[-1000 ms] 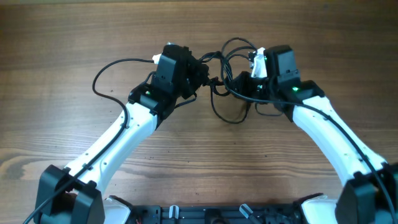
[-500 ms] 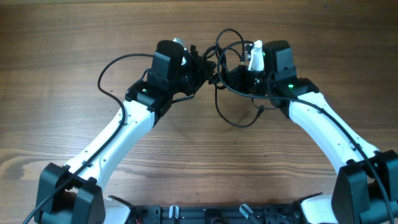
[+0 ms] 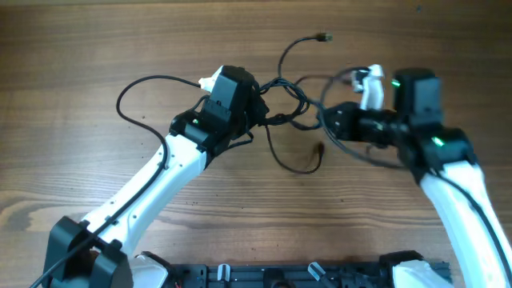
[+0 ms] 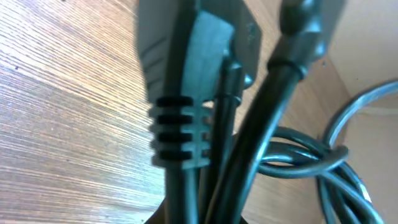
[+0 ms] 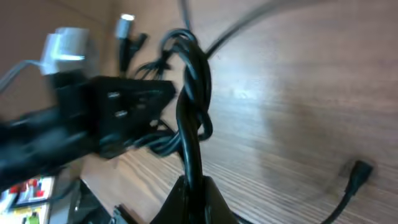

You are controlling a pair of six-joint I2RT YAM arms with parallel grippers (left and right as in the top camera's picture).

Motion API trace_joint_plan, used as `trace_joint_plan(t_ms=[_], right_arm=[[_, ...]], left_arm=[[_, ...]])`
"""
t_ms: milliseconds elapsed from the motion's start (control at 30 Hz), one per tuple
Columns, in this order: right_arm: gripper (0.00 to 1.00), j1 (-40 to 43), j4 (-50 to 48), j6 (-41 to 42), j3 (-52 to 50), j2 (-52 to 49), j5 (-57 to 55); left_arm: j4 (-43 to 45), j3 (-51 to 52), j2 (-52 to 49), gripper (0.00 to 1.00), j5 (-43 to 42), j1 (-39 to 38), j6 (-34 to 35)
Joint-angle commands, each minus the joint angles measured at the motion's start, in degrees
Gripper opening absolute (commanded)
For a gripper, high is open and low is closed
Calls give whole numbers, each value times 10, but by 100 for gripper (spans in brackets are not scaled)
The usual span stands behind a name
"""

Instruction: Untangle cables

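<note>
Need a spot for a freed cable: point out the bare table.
Free: the table far-left beyond the wire loop, and the front middle between left arm and right arm. Crowded: the cables strung between left gripper and right gripper.

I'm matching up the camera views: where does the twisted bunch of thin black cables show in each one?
Overhead: twisted bunch of thin black cables, upper centre.
Left wrist: lower right.
Right wrist: centre, running upward.
Shared landmark: wood-grain table.

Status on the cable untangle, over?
Left hand shut on cables. Right hand shut on same bundle. Twisted knot strung between hands, one plug end loose beyond it.
</note>
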State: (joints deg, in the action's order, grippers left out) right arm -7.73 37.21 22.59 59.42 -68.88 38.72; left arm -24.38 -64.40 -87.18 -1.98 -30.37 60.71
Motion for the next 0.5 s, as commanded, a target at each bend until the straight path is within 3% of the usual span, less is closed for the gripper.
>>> trace_joint_plan(t_ms=[0, 133, 300, 467], right_arm=[[4, 71, 4, -31, 9, 95, 30], [4, 83, 22, -50, 9, 119, 84], [4, 96, -19, -81, 10, 127, 230], [4, 128, -11, -59, 10, 108, 129]], left_arm=[[-46, 10, -3, 4, 167, 42, -20], [-53, 10, -3, 10, 144, 42, -23], [-59, 10, -3, 8, 146, 50, -55], [-43, 10, -3, 4, 76, 57, -80]])
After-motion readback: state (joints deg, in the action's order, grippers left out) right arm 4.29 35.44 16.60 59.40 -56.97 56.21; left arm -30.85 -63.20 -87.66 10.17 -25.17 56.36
